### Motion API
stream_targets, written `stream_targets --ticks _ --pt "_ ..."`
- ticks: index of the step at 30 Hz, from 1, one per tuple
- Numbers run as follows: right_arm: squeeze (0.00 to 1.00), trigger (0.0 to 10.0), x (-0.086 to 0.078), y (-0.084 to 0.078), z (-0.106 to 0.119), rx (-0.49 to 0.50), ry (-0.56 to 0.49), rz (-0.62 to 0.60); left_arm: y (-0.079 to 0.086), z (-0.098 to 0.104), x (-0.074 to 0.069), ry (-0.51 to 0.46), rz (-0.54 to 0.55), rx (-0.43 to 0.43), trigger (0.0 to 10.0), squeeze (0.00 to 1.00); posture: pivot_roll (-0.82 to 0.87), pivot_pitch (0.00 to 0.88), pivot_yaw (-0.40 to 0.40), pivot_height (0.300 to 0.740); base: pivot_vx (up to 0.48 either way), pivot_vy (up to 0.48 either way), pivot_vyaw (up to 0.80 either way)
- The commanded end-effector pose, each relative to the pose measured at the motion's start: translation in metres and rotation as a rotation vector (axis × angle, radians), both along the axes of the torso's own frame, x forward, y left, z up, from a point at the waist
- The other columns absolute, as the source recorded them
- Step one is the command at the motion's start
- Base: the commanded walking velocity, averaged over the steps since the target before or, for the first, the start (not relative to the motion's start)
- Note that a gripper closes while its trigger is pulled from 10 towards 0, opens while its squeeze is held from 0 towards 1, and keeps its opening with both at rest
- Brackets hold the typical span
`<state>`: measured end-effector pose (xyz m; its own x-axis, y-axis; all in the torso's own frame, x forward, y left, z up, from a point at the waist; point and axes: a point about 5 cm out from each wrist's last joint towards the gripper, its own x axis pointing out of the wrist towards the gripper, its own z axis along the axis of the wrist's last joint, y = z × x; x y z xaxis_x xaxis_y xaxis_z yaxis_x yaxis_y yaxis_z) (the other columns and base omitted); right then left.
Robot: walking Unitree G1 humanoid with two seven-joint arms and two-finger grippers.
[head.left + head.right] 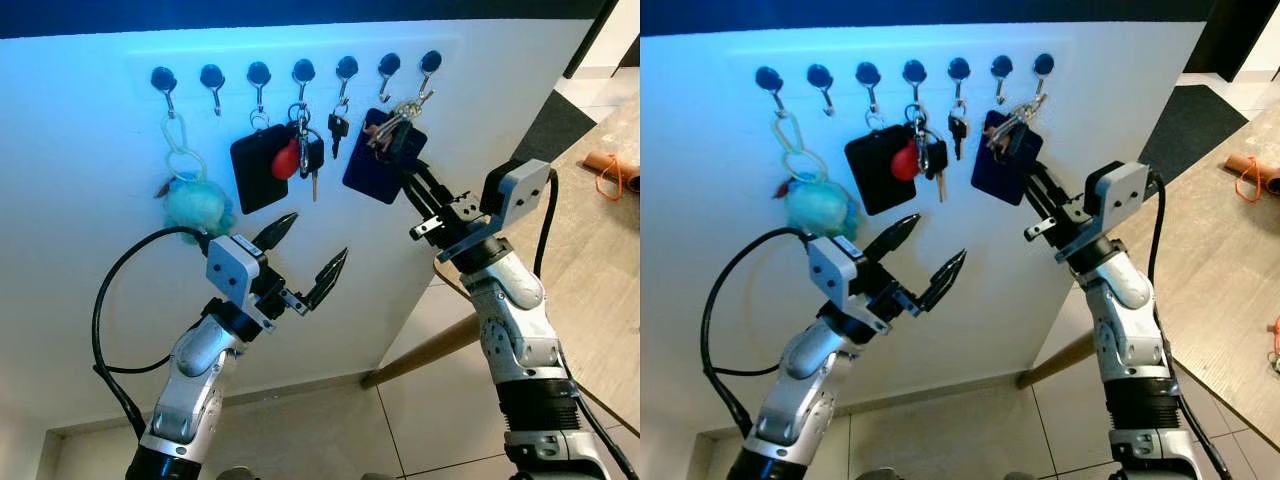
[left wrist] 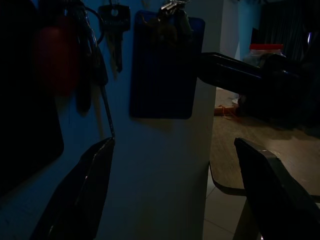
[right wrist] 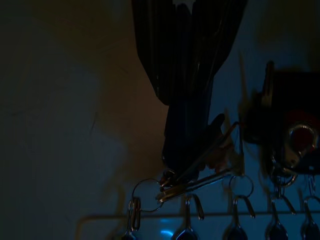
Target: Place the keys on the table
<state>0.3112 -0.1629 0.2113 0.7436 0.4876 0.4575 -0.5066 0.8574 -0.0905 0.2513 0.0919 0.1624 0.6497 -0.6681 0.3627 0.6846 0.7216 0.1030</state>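
Observation:
A bunch of keys (image 1: 400, 113) with a dark blue tag (image 1: 372, 165) hangs from the rightmost hook (image 1: 430, 62) on a white wall panel. My right gripper (image 1: 406, 178) reaches up to the tag's lower right edge and is shut on it. The right wrist view shows the blue tag (image 3: 186, 135) pinched between the black fingers (image 3: 170, 55), with the keys (image 3: 192, 182) and ring beyond. My left gripper (image 1: 316, 237) stands open lower left, below a black tag (image 1: 258, 168), holding nothing. The wooden table (image 1: 590, 235) lies to the right.
Other hooks carry a teal plush charm (image 1: 196, 206), a black tag with a red fob (image 1: 285, 160), and a small black key (image 1: 338, 127). An orange object (image 1: 610, 170) lies on the table. A table leg (image 1: 430, 352) slants to the tiled floor.

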Motion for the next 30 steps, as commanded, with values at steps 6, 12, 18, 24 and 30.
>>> stream_targets --ticks 6,12,18,24,30 --pt "0.00 0.0 0.001 -0.016 0.017 0.069 -0.058 -0.101 -0.002 0.003 -0.002 -0.025 -0.013 0.023 10.0 0.00 0.04 0.061 -0.024 0.740 0.000 0.000 0.00" --pt "0.00 10.0 -0.001 -0.022 0.013 0.086 -0.048 -0.154 -0.006 0.005 -0.003 -0.035 -0.035 0.030 10.0 0.00 0.04 0.073 -0.025 0.740 0.000 0.000 0.00" --pt "0.00 10.0 -0.005 -0.033 0.012 0.192 -0.020 -0.188 -0.010 0.008 -0.004 -0.042 -0.049 0.041 10.0 0.00 0.04 0.087 -0.022 0.740 0.000 0.000 0.00" --pt "0.00 10.0 -0.008 -0.032 0.011 0.207 -0.002 -0.160 -0.012 0.011 -0.004 -0.052 -0.063 0.048 10.0 0.00 0.04 0.090 -0.020 0.740 0.000 0.000 0.00" --pt "0.00 10.0 -0.011 -0.022 0.001 0.203 0.059 -0.116 -0.013 0.013 -0.004 -0.061 -0.074 0.060 10.0 0.00 0.04 0.095 -0.017 0.740 0.000 0.000 0.00"
